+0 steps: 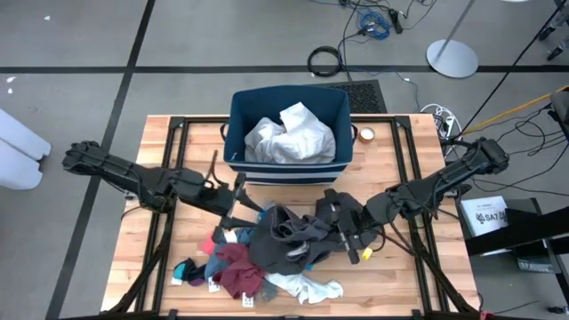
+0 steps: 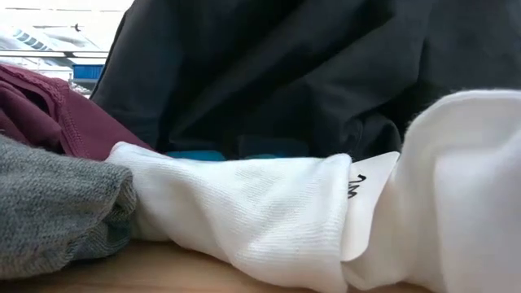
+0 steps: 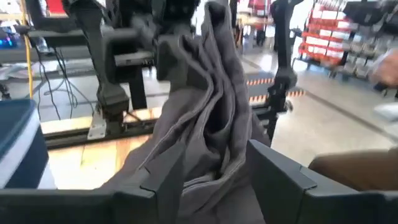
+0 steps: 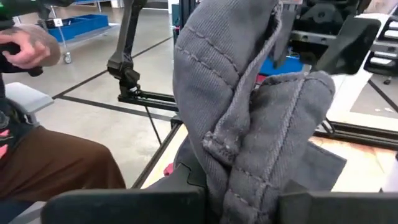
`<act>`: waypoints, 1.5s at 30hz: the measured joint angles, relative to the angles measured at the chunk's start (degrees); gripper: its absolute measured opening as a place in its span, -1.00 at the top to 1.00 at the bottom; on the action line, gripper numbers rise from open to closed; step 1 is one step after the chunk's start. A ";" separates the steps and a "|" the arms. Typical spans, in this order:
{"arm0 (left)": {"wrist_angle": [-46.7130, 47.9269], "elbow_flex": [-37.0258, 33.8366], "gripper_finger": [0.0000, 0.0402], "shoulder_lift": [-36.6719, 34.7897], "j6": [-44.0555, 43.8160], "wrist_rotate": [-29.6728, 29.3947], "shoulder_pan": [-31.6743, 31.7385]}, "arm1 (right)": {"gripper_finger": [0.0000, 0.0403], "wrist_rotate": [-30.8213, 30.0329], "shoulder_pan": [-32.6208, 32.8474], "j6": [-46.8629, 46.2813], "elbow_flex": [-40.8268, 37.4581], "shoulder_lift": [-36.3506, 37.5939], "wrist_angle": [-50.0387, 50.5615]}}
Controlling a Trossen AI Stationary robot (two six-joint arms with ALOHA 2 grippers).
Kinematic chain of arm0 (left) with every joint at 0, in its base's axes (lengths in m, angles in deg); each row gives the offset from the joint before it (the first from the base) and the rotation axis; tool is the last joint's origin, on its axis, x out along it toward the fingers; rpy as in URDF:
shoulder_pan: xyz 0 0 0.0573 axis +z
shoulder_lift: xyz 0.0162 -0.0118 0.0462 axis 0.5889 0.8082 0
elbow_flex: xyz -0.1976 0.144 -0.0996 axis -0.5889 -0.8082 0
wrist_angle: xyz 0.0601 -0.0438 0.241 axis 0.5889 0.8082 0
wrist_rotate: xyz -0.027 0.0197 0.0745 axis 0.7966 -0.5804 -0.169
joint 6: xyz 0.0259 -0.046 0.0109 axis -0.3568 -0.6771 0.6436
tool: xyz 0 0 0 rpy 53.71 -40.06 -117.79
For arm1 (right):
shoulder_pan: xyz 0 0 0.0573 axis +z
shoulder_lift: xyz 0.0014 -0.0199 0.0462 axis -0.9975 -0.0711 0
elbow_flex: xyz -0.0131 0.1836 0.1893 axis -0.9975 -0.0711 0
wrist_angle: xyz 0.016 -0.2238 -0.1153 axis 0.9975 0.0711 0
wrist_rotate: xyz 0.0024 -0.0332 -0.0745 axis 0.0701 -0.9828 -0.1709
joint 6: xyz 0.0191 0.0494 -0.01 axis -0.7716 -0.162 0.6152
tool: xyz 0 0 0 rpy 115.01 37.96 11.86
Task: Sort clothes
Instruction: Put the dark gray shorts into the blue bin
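A dark grey garment (image 1: 293, 233) hangs bunched between the left gripper (image 1: 252, 212) and right gripper (image 1: 342, 229), only the right clamped on it. Maroon piece (image 1: 238, 271), blue scraps and white sock (image 1: 307, 286) (crumpled) lie beneath.

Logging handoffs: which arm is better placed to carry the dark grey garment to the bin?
Left, probably: only the right gripper grips the dark grey garment, but the left sits nearer the navy bin.
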State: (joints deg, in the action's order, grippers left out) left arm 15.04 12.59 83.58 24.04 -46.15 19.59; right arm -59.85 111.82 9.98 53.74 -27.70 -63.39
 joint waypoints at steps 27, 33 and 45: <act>-1.43 11.14 -0.59 20.83 7.49 0.85 2.83 | 0.88 4.10 -4.97 -0.66 0.02 -1.93 -1.71; -7.08 11.20 -0.59 23.58 6.54 6.92 2.83 | 0.88 4.37 -5.28 0.16 0.02 -1.99 -3.67; -2.53 17.48 0.30 27.00 7.50 5.24 2.47 | 0.75 4.35 -5.28 -2.64 0.04 -3.00 -4.00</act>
State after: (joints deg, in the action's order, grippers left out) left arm 12.51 30.08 110.58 31.54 -40.91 22.06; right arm -55.50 106.54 7.34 53.79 -30.70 -67.39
